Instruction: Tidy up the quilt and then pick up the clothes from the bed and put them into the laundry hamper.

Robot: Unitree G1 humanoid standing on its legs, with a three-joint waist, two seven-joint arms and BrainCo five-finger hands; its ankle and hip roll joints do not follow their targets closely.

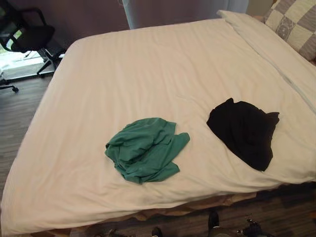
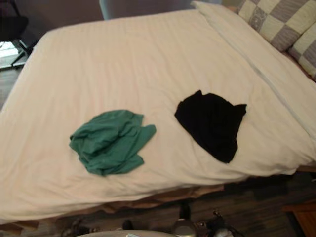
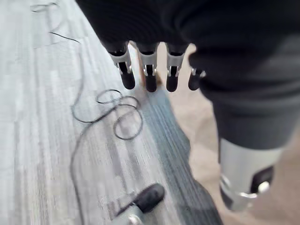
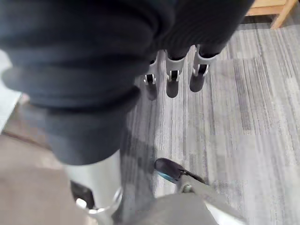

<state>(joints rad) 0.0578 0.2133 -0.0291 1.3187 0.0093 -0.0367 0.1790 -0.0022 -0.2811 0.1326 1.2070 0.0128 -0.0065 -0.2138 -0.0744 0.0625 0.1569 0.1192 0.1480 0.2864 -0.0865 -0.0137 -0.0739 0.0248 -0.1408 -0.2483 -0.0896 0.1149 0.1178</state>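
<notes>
A smooth cream quilt (image 1: 148,64) covers the bed; on it lie a crumpled green garment (image 1: 144,149) and a black one (image 1: 245,131), apart. Left robot hand (image 3: 149,70) and right robot hand (image 4: 174,75) hang, seemingly relaxed and empty, over grey plank floor (image 3: 42,117).

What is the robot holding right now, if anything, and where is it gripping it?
Nothing is held. The left hand and right hand hang open over the floor; the green garment and black garment lie on the quilt.
</notes>
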